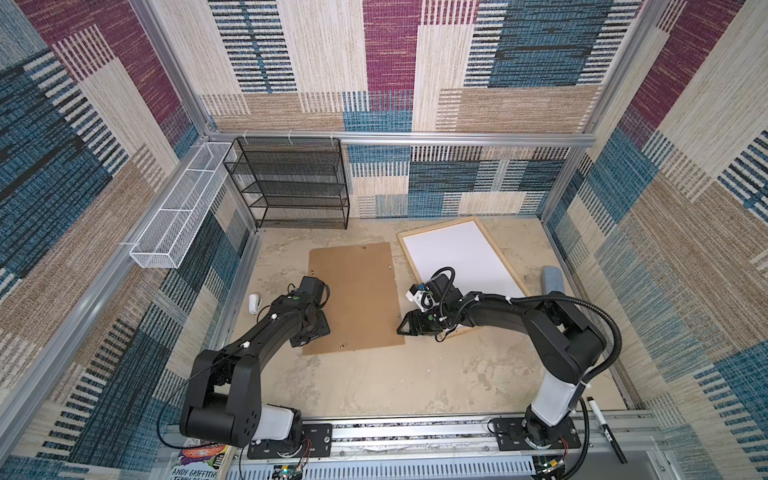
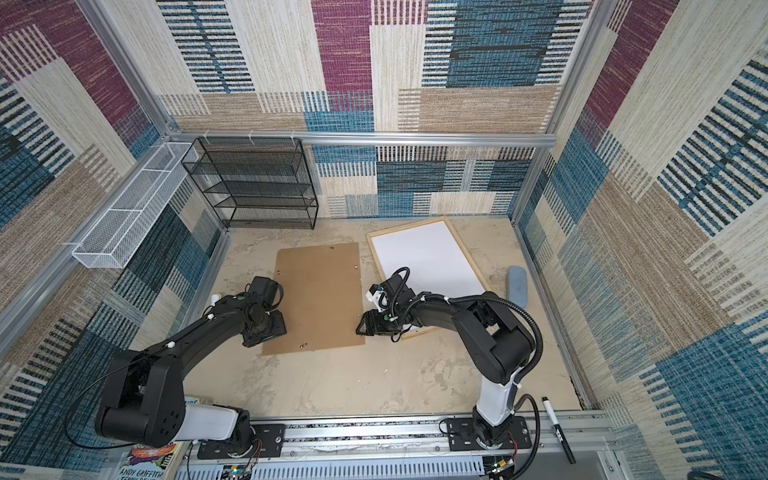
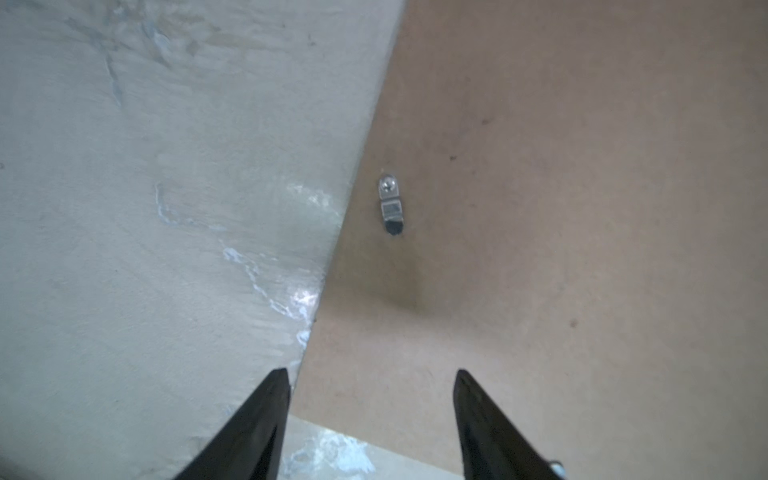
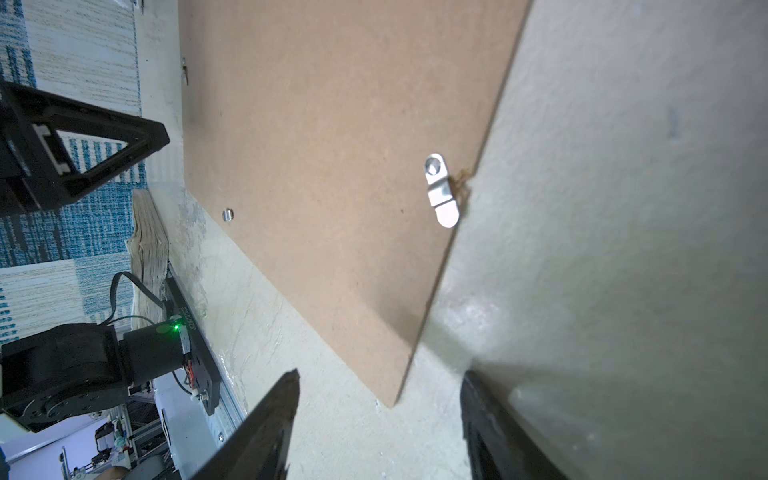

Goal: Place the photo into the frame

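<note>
The frame (image 1: 436, 225) of pale wood lies flat at the back right, also seen in the other top view (image 2: 405, 227). A plain white sheet (image 1: 461, 257) with no cut-out fills it; it looks like the photo lying face down. My left gripper (image 1: 307, 337) points down over the front left corner of the brown backing board (image 1: 357, 295), open, its fingertips (image 3: 280, 386) astride that corner. My right gripper (image 1: 402, 328) stands open and empty beside the board's front right corner (image 4: 395, 395), in front of the frame's near end.
A black wire rack (image 1: 291, 183) and a white mesh basket (image 1: 178, 216) stand at the back left. A blue-grey pad (image 1: 552, 280) lies right of the frame, a small white object (image 1: 254, 303) left of the board, a marker (image 1: 604, 430) on the front rail. Metal clips (image 3: 390, 203) stud the board.
</note>
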`<state>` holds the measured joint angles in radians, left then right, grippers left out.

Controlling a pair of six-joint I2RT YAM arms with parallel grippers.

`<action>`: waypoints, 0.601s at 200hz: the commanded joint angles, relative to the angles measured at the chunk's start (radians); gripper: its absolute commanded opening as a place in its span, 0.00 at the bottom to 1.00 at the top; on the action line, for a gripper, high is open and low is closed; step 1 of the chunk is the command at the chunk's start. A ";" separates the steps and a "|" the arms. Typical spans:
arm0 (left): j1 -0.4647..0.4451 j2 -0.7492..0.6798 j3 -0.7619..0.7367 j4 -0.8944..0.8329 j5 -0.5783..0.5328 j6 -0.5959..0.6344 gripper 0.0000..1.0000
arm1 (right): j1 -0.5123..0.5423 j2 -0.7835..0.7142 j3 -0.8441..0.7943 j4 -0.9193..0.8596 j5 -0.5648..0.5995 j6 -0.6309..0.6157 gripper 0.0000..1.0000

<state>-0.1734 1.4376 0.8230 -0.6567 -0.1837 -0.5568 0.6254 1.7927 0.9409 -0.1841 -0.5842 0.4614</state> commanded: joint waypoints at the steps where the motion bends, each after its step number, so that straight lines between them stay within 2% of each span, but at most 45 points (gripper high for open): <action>1: 0.023 0.066 0.029 0.034 0.009 0.041 0.69 | 0.000 -0.005 -0.017 -0.054 0.029 0.035 0.65; 36: 0.032 0.201 0.086 0.007 0.039 0.049 0.70 | 0.000 -0.003 -0.009 -0.063 0.038 0.037 0.66; 64: 0.032 0.205 0.087 0.005 0.044 0.052 0.71 | 0.000 0.002 0.005 -0.063 0.037 0.042 0.67; 74: 0.032 0.202 0.080 0.014 0.059 0.054 0.69 | 0.000 0.003 0.008 -0.067 0.041 0.043 0.66; 91: 0.032 0.209 0.076 0.024 0.104 0.059 0.61 | 0.000 0.008 0.019 -0.083 0.063 0.041 0.66; 120: 0.029 0.218 0.065 0.048 0.216 0.057 0.59 | 0.000 0.028 0.055 -0.119 0.109 0.024 0.66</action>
<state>-0.1398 1.6352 0.9127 -0.6140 -0.1051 -0.5198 0.6270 1.8000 0.9737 -0.2340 -0.5652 0.4923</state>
